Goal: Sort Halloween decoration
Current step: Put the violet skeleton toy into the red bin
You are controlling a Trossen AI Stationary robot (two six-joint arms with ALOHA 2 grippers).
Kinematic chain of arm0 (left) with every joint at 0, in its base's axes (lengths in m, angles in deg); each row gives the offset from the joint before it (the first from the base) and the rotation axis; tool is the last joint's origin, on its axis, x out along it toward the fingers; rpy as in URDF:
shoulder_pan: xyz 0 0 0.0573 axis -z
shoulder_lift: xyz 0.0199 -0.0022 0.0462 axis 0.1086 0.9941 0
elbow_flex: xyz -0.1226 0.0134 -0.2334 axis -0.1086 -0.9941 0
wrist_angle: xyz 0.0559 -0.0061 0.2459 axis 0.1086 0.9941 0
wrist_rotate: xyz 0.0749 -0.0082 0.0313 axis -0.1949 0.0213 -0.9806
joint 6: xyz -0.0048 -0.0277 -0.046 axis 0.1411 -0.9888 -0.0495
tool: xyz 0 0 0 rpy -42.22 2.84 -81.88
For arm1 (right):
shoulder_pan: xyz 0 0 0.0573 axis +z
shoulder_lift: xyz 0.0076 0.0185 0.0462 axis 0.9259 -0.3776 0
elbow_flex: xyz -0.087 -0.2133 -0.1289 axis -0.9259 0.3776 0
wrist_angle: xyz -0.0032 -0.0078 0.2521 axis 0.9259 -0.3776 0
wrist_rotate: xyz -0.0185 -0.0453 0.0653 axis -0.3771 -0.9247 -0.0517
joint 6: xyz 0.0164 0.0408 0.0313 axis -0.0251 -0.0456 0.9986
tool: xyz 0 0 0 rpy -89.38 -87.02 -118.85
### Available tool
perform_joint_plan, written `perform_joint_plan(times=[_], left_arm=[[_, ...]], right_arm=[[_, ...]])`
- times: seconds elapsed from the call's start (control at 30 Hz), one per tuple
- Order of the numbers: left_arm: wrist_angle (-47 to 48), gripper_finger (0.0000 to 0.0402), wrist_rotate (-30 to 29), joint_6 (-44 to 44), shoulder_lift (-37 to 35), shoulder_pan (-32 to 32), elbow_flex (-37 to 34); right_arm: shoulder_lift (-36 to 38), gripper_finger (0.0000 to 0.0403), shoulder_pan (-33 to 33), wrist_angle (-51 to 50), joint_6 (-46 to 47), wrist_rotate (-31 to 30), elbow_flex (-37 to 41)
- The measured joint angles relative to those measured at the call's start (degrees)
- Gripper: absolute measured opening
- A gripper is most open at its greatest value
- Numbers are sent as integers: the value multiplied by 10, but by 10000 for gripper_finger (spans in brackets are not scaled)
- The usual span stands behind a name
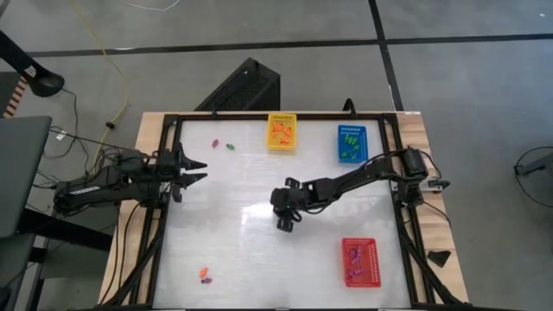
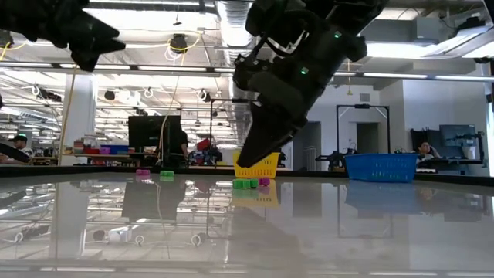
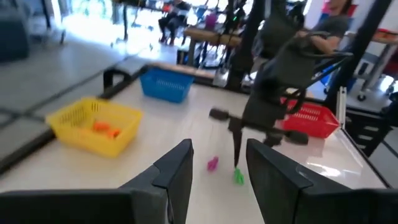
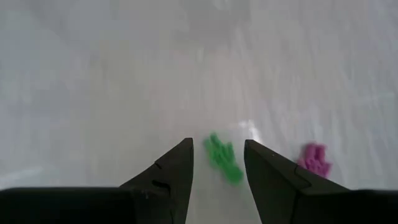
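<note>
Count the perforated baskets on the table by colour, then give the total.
Yellow basket: 1
Blue basket: 1
Red basket: 1
Total: 3

Glossy white table (image 1: pixel 233 250), perforated plastic yellow basket (image 1: pixel 282 132), matt dark fingers (image 4: pixel 177 171)

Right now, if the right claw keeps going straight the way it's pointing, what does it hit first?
Most likely the green trinket, which lies on the table between the open fingers of the right claw; the purple trinket sits off to one side.
</note>
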Motion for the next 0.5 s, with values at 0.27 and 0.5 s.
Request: perform_joint_plan(times=[0.27, 0.5], left_arm=[[46, 138, -17, -85, 0, 0, 0], [19, 138, 19, -67, 0, 0, 0]], right_arm=[[-2, 172, 1, -9, -87, 0, 0], [-2, 172, -11, -8, -88, 22, 0]])
